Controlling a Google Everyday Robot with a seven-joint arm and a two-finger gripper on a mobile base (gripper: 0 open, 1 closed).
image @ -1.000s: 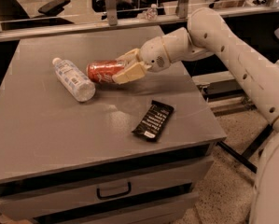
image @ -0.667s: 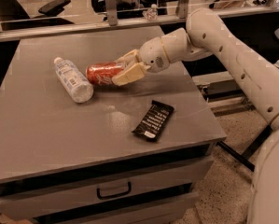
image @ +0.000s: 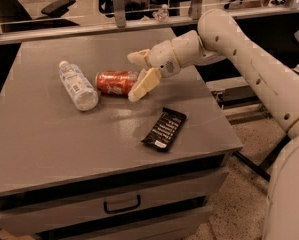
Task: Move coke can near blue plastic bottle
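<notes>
One coke can [image: 114, 82], one bottle [image: 78, 85], one packet [image: 164, 129], one gripper [image: 135, 77] beside the can

A grey cabinet top [image: 49, 149] seen from its front edge. At about 10 o'clock a clear bottle [image: 78, 85] lies on its side, white cap pointing away. Just beside it, at its 3 o'clock, a red can [image: 115, 82] lies on its side (whether the two touch is unclear). A white arm reaches in from 2 o'clock; its gripper [image: 132, 78] has fingers spread either side of the can's right end. A black packet [image: 164, 129] lies at 4 o'clock.
</notes>
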